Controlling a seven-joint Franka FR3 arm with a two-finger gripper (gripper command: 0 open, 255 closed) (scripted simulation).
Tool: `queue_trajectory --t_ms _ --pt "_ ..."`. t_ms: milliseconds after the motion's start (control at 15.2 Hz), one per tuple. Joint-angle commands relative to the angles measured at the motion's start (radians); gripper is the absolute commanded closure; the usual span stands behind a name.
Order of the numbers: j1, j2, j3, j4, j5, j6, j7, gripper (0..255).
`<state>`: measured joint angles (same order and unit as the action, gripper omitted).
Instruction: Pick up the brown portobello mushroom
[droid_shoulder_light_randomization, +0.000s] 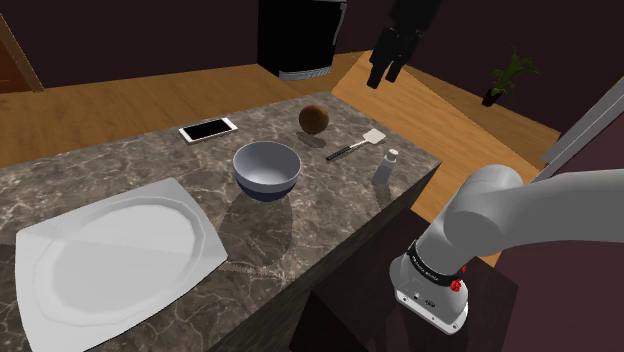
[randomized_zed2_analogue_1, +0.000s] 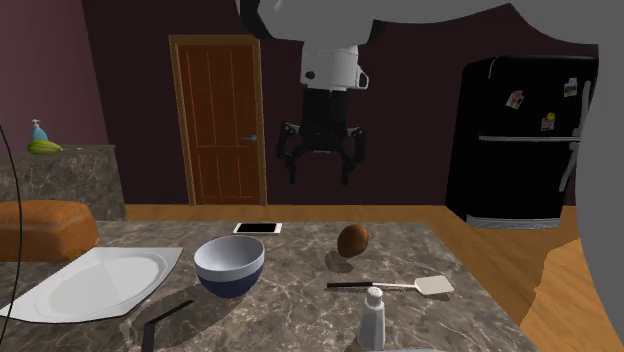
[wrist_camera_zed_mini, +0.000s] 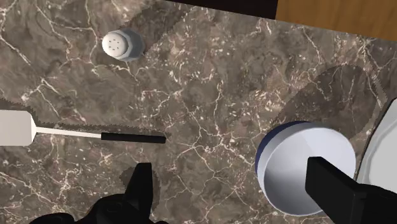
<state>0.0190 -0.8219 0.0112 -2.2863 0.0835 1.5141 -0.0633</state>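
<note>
The brown portobello mushroom is a round brown lump lying on the dark marble counter, beyond the bowl and close to the spatula. My black gripper hangs high above the counter, open, with nothing between its fingers. In the second exterior view it hovers well above the mushroom and slightly to that view's left. In the wrist view its fingers stand wide apart over bare marble, with the bowl under the other finger.
A blue-and-white bowl stands mid-counter, a large white plate beside it. A phone, spatula and white shaker lie around the mushroom. A bread loaf sits at the counter's end.
</note>
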Motion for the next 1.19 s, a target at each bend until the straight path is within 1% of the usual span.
queue_trajectory --t_ms 0,528,792,1122 --pt "0.000 0.000 0.000 0.000 0.000 0.000 0.000 0" --pt "-0.017 0.230 -0.064 0.001 -0.022 0.210 -0.082 0" --pt "-0.022 0.364 -0.094 0.033 -0.021 0.300 -0.123 0" --pt "-0.027 0.543 -0.129 0.104 -0.007 0.395 -0.176 0"
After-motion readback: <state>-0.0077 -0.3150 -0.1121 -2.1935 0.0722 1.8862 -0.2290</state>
